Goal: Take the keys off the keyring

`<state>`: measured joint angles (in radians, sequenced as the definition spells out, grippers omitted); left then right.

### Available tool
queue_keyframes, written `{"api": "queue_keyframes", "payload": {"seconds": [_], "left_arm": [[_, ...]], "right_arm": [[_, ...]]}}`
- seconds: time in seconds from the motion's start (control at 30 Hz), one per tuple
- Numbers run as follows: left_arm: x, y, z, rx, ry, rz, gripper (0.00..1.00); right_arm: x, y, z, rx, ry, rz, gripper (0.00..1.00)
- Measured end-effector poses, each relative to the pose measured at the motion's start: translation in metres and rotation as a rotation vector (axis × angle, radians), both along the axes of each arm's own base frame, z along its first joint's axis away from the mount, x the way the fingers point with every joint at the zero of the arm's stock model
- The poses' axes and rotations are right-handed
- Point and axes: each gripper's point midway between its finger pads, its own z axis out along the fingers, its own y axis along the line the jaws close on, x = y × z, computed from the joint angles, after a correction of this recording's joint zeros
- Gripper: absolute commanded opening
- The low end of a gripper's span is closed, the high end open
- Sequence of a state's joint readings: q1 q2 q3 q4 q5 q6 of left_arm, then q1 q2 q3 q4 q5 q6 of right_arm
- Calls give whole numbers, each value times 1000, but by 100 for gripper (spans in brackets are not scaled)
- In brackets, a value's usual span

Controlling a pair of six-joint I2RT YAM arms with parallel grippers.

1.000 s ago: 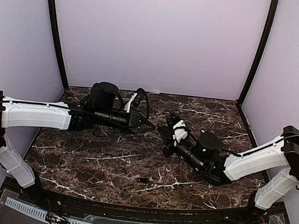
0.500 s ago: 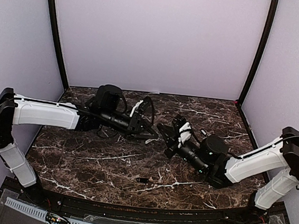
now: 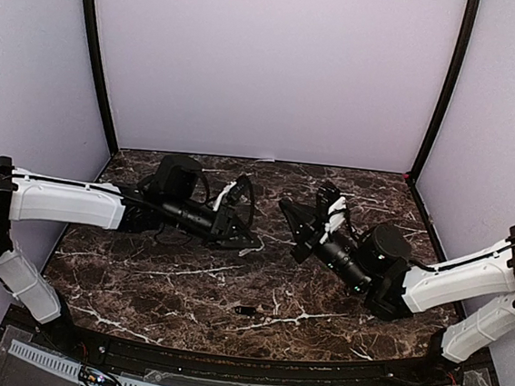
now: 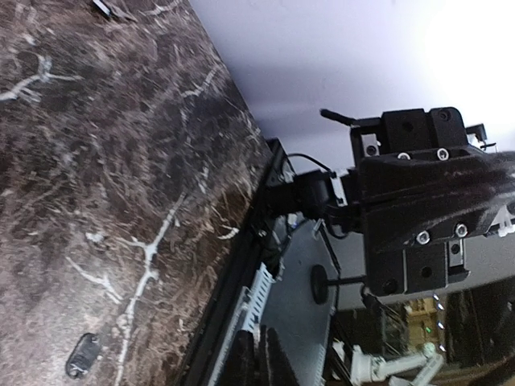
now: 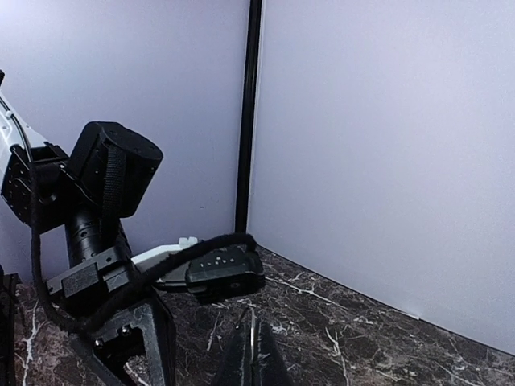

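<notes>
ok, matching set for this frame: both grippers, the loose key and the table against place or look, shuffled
Things:
1. left gripper
2. right gripper
3. key
4. table

Place or look:
A. dark marble with white veins
B. lying on the marble toward the front edge
C. jaws shut, right of centre, pointing to the back left
D. jaws shut, left of centre, pointing right

Pairs: 1-D, 2-C, 3-B, 4-A

No legible text, labels, brands or nos. in any view; nothing readable
</notes>
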<state>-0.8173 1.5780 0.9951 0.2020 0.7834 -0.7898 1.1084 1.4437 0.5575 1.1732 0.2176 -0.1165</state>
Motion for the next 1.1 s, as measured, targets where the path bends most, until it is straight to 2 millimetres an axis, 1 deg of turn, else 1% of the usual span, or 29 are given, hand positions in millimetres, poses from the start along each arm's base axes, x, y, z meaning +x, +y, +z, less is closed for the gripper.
{"api": "queue_keyframes", "payload": {"seconds": [0.1,0.17,0.23,0.37,0.43,0.53,0.6,0.63,0.73,0.93,1.1], "left_arm": [[6,18,-6,51,-84,94,0],[10,29,-21,113,-138,167,0],[9,34,-44,194,-170,207,0],[-8,38,-97,334,-158,203,0],[-12,45,-119,385,-142,206,0],[-13,56,-145,456,-121,226,1],[-11,59,-154,482,-115,236,2],[-10,60,-157,491,-114,240,3],[-10,63,-165,521,-116,239,6],[-10,72,-179,604,-135,238,7],[-5,79,-184,655,-162,262,16]], "right_arm": [[2,-7,1,-8,62,11,0],[6,-13,-6,-27,135,33,0],[13,-19,-19,-49,223,48,0],[19,-28,-52,-101,410,89,0],[15,-28,-69,-130,494,115,0],[5,-24,-85,-151,590,169,0],[-1,-20,-93,-157,637,203,0],[-6,-17,-100,-162,684,234,0],[-11,-13,-109,-168,733,266,0],[-15,-12,-113,-155,779,283,0],[-17,-15,-120,-159,799,279,0]]}}
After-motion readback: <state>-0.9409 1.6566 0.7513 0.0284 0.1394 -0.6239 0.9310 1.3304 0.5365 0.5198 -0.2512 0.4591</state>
